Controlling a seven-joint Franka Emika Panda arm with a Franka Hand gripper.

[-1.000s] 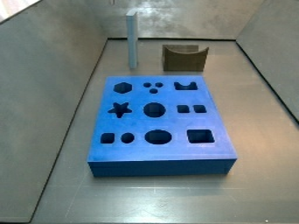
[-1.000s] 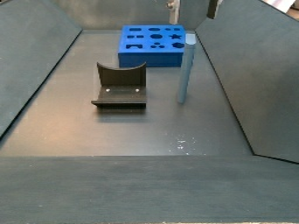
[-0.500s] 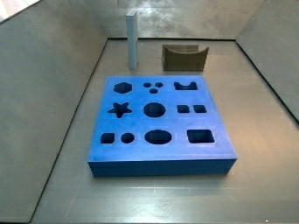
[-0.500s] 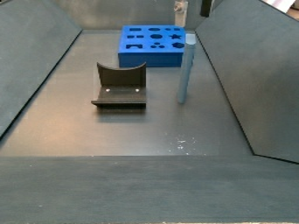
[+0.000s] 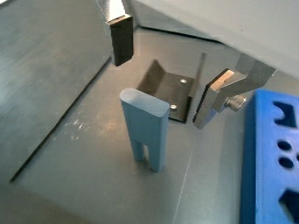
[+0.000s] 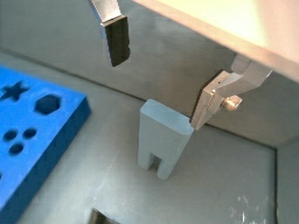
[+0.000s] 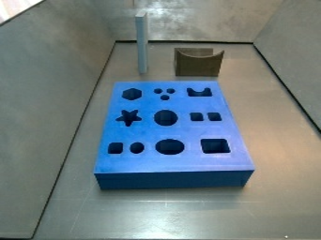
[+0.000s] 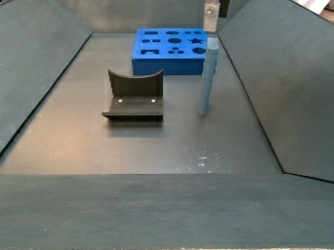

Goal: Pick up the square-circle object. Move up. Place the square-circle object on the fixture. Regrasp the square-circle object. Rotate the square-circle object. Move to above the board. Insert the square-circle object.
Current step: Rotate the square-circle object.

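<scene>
**Peg upright on the desk, gripper wide above it**

The grey desk (image 7: 175, 202) sits inside plain grey walls. From my station the gripper (image 5: 170, 70) is barely visible in a side view: only a sliver of it shows at the frame's upper edge (image 8: 213, 12), cut off. In both wrist views I see its fingers (image 6: 114, 39) spread far apart with nothing between the pads, above the peg's top. The peg (image 5: 145, 131) stands on end on the desk, just beside the board's (image 7: 170, 131) far edge; a slot near its foot shows in a wrist view (image 6: 163, 139). In a side view its top blurs into the wall (image 7: 141, 42). The board's holes hold nothing. The fixture (image 8: 133, 94) stands near the peg, apart from it, its notch bare; part of it is hidden behind the peg in a wrist view (image 5: 163, 83).
</scene>
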